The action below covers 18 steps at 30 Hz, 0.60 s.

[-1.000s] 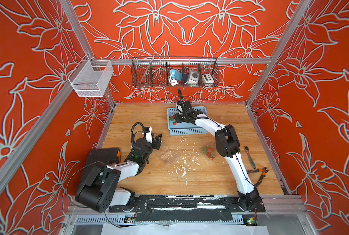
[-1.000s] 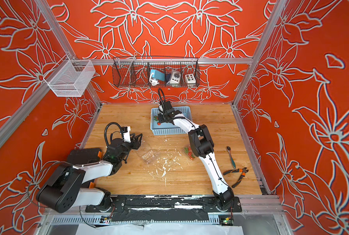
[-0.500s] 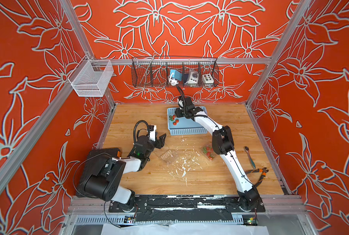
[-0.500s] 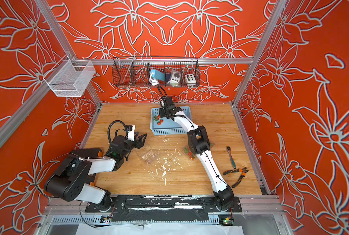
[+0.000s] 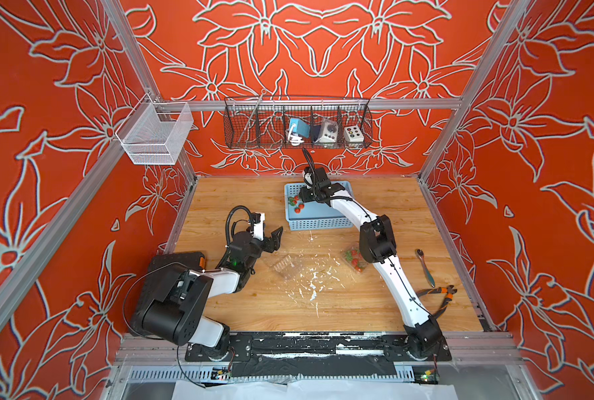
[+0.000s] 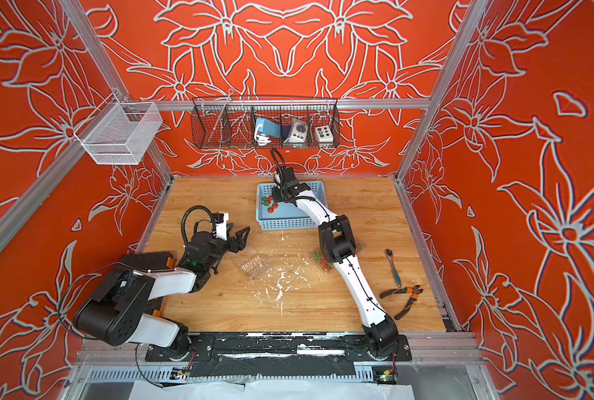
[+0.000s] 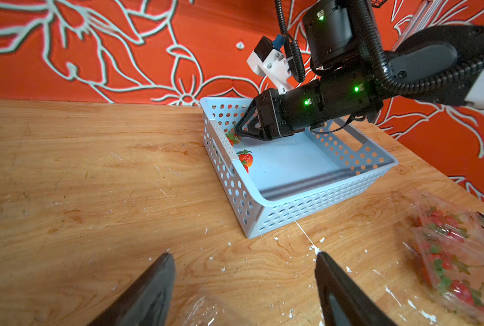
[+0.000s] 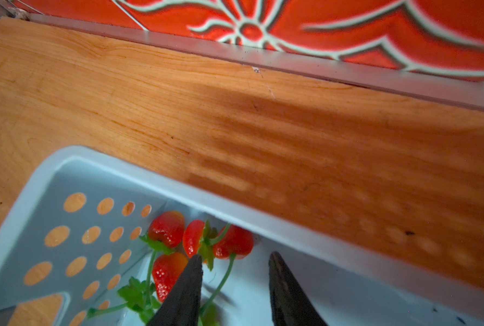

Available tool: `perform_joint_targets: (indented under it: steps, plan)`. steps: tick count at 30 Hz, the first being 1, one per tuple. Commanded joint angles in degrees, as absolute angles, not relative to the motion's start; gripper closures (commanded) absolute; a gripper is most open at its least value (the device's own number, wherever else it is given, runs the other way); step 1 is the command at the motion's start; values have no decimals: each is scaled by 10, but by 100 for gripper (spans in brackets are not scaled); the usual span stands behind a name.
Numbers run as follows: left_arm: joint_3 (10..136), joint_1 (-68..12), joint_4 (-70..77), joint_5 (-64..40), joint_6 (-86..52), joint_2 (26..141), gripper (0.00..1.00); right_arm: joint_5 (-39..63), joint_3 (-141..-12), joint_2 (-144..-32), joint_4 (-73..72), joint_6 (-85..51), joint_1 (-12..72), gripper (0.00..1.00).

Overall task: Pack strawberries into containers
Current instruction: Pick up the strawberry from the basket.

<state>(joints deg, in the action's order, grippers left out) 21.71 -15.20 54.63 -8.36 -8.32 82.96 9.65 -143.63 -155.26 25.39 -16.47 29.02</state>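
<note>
The strawberries [image 8: 167, 228] look glossy, the plastic basket [image 8: 150, 180] matt, the wooden table [image 8: 178, 98] scuffed.

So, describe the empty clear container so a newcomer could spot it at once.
On the wooden table, find the light blue basket at the far side. Nearer than it, mid-table among white flecks, lies the empty clear container, just ahead of the left pincer. Unlike the filled container by the right arm, which holds strawberries, it holds nothing.

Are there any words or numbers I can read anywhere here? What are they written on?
None: no word, number or brand can be read in any view.
White button box in the wire basket: coloured dots only, any lettering too small to read.
Grey box beside it: too small to read.
Blue basket: plain, no print.
</note>
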Motion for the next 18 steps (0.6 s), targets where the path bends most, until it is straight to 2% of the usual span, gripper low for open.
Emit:
perform_joint_targets:
  steps: [1, 15, 18]
  plan:
    - [209, -149, 571, -77, -79, 818, 22, 108, -1479, -1580, 272, -182, 282, 61]
    - [222, -149, 575, -95, -90, 838, 22, 122, -1504, -1600, 294, -202, 279, 66]
    - [221, -149, 574, -92, -90, 836, 22, 117, -1504, -1601, 286, -203, 276, 71]
